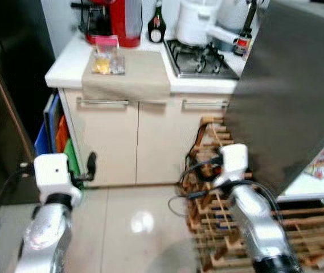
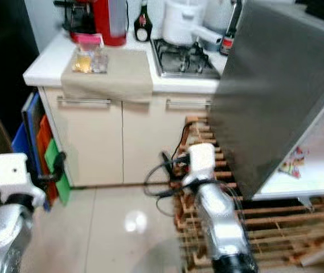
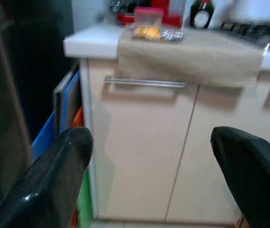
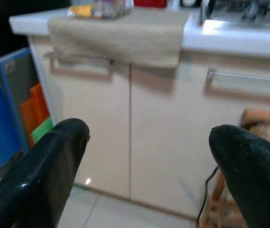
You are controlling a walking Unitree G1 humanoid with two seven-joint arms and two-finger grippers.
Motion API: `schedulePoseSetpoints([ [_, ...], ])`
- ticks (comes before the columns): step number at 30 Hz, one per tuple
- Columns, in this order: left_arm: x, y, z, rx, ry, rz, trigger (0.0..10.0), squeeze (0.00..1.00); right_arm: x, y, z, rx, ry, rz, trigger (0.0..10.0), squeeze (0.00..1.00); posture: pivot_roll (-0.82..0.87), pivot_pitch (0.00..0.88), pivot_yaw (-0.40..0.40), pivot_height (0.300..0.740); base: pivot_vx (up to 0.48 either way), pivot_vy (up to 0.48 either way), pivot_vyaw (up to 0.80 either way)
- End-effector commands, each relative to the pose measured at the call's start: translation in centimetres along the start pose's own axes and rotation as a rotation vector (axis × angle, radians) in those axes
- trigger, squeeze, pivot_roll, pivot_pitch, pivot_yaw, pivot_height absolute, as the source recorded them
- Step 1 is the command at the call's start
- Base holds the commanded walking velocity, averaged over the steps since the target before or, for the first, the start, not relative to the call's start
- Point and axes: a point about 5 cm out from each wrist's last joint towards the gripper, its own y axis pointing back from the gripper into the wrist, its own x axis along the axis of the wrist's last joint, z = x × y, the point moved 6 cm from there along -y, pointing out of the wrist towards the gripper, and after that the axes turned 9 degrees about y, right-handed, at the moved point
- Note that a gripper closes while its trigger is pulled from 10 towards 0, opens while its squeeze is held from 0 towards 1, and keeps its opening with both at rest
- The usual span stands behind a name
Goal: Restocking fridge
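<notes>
Both grippers, left [image 3: 149, 156] and right [image 4: 146, 161], jaws spread, empty, facing cabinet [image 1: 127, 142]. One snack bag [image 1: 107, 57] on bench [image 1: 65, 62] above it. Open fridge door [image 1: 290, 96] bounds cabinet's right; wooden rack on floor [image 1: 133, 222] before it.

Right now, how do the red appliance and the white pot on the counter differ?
The red appliance stands on the bare white counter, left of the dark bottle; the white pot sits on the gas hob, right of that bottle. One is red, the other white. Both stand upright at the back.
</notes>
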Motion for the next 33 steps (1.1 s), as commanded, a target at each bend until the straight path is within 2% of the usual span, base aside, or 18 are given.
schedulePoseSetpoints([
  [1, 0.7, -0.7, 1.3, -0.038, -0.017, 0.022, 10.0, 0.0, 0.0, -0.1, 2.1, -0.059, -0.008, -0.011, 10.0, 0.03, 0.05, 0.0, -0.072, 0.74, 0.431, 0.0, 0.77],
  [4, 1.1, -1.4, 1.8, -0.071, -0.048, 0.022, 10.0, 0.0, 0.4, -0.5, 2.5, -0.069, -0.021, -0.004, 10.0, 0.04, 0.05, 0.0, -0.073, 0.74, 0.434, 0.0, 0.74],
  [6, 1.5, -2.1, 3.1, -0.167, -0.073, 0.009, 10.0, 0.0, 0.9, -0.9, 2.3, -0.055, -0.007, 0.008, 10.0, 0.06, 0.05, 0.0, -0.064, 0.74, 0.458, 0.0, 0.71],
  [9, 1.5, -2.1, 3.1, -0.17, -0.068, 0.006, 10.0, 0.0, 1.0, -1.0, 2.3, -0.055, 0.0, 0.013, 10.0, 0.06, 0.05, 0.0, -0.06, 0.74, 0.458, 0.0, 0.71],
  [12, 1.5, -1.7, 2.5, -0.128, -0.038, 0.015, 10.0, 0.0, 1.0, -1.1, 2.6, -0.064, -0.003, 0.017, 10.0, 0.07, 0.05, 0.0, -0.053, 0.74, 0.458, 0.0, 0.71],
  [13, 1.9, -1.6, 2.4, -0.113, -0.036, 0.04, 10.0, 0.0, 1.3, -1.2, 2.7, -0.07, 0.002, 0.031, 10.0, 0.07, 0.05, 0.0, -0.053, 0.74, 0.458, 0.0, 0.71],
  [15, 3.9, -1.5, 3.0, -0.135, -0.067, 0.142, 10.0, 0.0, 3.4, -1.3, 3.2, -0.098, 0.066, 0.13, 10.0, 0.07, 0.05, 0.0, -0.057, 0.74, 0.458, 0.0, 0.73],
  [17, 4.7, -1.5, 3.3, -0.15, -0.077, 0.178, 10.0, 0.0, 4.2, -1.3, 3.2, -0.099, 0.089, 0.163, 10.0, 0.07, 0.05, 0.0, -0.058, 0.74, 0.458, 0.0, 0.75],
  [19, 5.3, -1.6, 5.3, -0.26, -0.151, 0.207, 10.0, 0.0, 5.3, -1.4, 2.8, -0.087, 0.111, 0.211, 10.0, 0.07, 0.06, 0.0, -0.061, 0.74, 0.461, 0.0, 0.76],
  [20, 5.3, -1.6, 5.9, -0.299, -0.163, 0.205, 10.0, 0.0, 5.5, -1.4, 2.7, -0.086, 0.11, 0.22, 10.0, 0.07, 0.06, 0.0, -0.062, 0.74, 0.461, 0.0, 0.76],
  [21, 5.3, -1.6, 5.9, -0.299, -0.163, 0.205, 10.0, 0.0, 5.5, -1.4, 2.7, -0.086, 0.11, 0.22, 10.0, 0.07, 0.06, 0.0, -0.062, 0.74, 0.461, 0.0, 0.76],
  [22, 5.3, -1.8, 7.1, -0.381, -0.174, 0.191, 10.0, 0.0, 5.8, -1.4, 3.3, -0.12, 0.099, 0.233, 10.0, 0.08, 0.06, 0.0, -0.06, 0.74, 0.461, 0.0, 0.76],
  [23, 5.4, -2.0, 7.3, -0.399, -0.172, 0.192, 10.0, 0.0, 5.8, -1.4, 3.7, -0.142, 0.091, 0.235, 10.0, 0.08, 0.06, 0.0, -0.058, 0.74, 0.461, 0.0, 0.76],
  [28, 5.3, -2.4, 7.4, -0.432, -0.151, 0.177, 10.0, 0.0, 5.7, -1.3, 4.1, -0.179, 0.082, 0.234, 10.0, 0.09, 0.05, 0.0, -0.05, 0.74, 0.461, 0.0, 0.75],
  [29, 4.8, -2.5, 7.6, -0.452, -0.136, 0.153, 10.0, 0.0, 4.8, -1.5, 5.0, -0.24, 0.105, 0.175, 10.0, 0.06, 0.05, 0.0, -0.046, 0.74, 0.461, 0.0, 0.66],
  [30, 4.6, -2.6, 7.6, -0.456, -0.137, 0.145, 10.0, 0.0, 4.7, -1.4, 5.2, -0.252, 0.106, 0.171, 10.0, 0.01, 0.04, 0.0, -0.042, 0.74, 0.412, 0.0, 0.0],
  [33, 4.3, -3.0, 7.5, -0.445, -0.111, 0.126, 10.0, 0.0, 4.9, -1.3, 5.0, -0.243, 0.096, 0.189, 10.0, 0.03, 0.03, 0.0, -0.034, 0.74, 0.137, 0.0, -0.27],
])
